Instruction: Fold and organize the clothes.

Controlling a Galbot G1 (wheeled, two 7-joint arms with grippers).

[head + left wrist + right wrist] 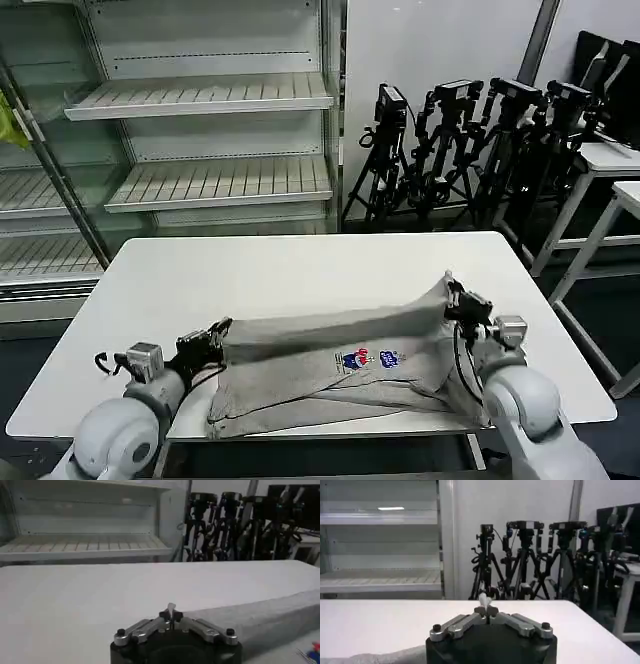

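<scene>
The light grey T-shirt point(330, 370) lies on the front half of the white table point(300, 270), its small multicoloured print point(372, 359) facing up. One edge of it is lifted into a taut band between both grippers. My left gripper point(218, 332) is shut on the shirt's left corner, and a tuft of cloth pokes out between its tips point(171, 614). My right gripper point(455, 295) is shut on the right corner, held higher, with a tuft of cloth point(484, 600) above its tips point(486, 611). The grey band point(260, 612) runs off to one side in the left wrist view.
Behind the table stand white shelf units point(200, 130) at the back left and several black camera tripods point(470, 140) at the back right. Another white table point(610, 180) stands to the right. The far half of my table is bare.
</scene>
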